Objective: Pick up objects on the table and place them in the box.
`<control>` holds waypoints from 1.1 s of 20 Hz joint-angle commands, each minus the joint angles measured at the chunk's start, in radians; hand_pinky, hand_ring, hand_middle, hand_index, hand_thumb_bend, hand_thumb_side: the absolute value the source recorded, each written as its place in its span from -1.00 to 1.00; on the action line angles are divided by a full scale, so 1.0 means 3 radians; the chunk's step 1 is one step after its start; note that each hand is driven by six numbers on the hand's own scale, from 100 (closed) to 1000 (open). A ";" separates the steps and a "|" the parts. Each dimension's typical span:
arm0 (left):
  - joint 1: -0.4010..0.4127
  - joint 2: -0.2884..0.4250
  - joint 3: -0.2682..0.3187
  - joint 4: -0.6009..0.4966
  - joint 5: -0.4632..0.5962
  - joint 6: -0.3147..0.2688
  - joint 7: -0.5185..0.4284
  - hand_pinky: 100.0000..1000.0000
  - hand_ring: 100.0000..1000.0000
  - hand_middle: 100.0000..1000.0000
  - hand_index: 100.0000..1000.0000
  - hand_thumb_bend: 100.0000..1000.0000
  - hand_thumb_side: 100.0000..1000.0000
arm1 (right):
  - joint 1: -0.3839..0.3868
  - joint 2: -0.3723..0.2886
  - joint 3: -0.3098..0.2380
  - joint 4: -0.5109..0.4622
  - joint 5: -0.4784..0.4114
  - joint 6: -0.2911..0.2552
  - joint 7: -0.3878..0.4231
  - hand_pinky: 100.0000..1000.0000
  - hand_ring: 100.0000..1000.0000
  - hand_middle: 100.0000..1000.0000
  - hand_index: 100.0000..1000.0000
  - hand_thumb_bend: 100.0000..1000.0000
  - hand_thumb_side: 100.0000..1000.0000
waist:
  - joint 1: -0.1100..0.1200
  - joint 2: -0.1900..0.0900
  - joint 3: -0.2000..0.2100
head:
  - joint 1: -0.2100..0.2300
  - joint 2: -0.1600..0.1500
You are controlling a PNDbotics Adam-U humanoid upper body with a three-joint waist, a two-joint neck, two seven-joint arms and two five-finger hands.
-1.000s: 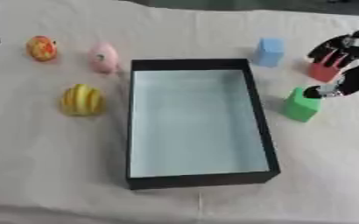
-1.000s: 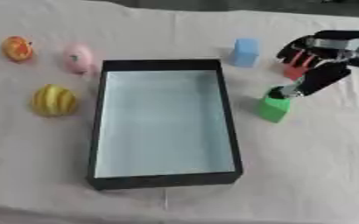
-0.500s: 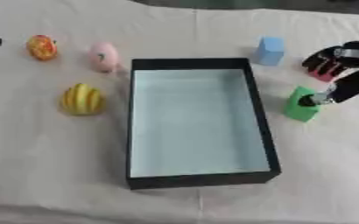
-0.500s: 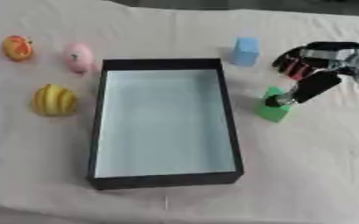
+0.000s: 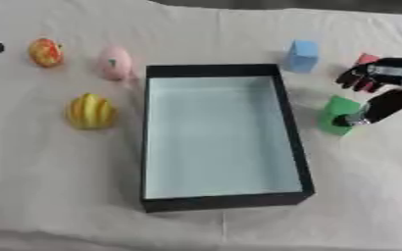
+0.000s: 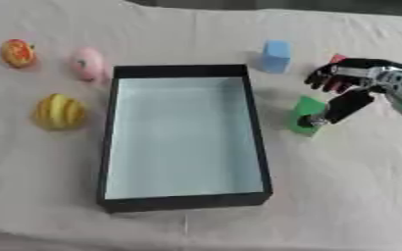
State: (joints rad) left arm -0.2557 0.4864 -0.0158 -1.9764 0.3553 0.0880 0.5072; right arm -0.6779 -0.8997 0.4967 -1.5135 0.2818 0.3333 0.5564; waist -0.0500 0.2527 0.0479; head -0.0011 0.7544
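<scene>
Our right hand [image 6: 352, 90] sits at the right edge of the frame, its thumb reaching down to touch the right face of the green block [image 6: 306, 114] while the curled fingers hang above and behind it, not yet closed round it. The block lies just left of and below the hand, between it and the black box [image 6: 254, 128], standing slightly tilted on the desk [image 6: 341, 196]. It looks like a small plain cube. A red block [image 5: 367, 59] peeks out behind the fingers. We judge the box a short carry leftward. Our left hand is almost out of view.
</scene>
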 commanded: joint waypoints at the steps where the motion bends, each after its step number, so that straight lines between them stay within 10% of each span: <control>1: -0.0029 0.0071 0.0010 -0.0055 -0.0007 0.0000 -0.0015 0.09 0.59 0.52 0.41 -0.68 0.55 | -0.0064 -0.0035 -0.0022 0.0076 0.0086 -0.0047 0.0001 0.68 0.70 0.62 0.79 0.02 -0.46 | 0.0014 -0.0040 -0.0007 | 0.0006 -0.0019; 22: -0.0025 0.0078 -0.0004 -0.0055 -0.0001 0.0010 -0.0036 0.09 0.59 0.53 0.41 -0.69 0.56 | -0.0063 0.0029 0.0005 0.0017 -0.0103 0.0074 -0.0343 0.35 0.03 -0.03 0.21 -0.34 -1.00 | 0.0016 -0.0039 -0.0020 | 0.0019 -0.0001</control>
State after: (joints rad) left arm -0.2557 0.4864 -0.0209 -1.9765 0.3554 0.0921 0.4998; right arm -0.6852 -0.8607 0.5119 -1.4861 0.2679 0.3452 0.4718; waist -0.0462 0.2568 0.0429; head 0.0020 0.7543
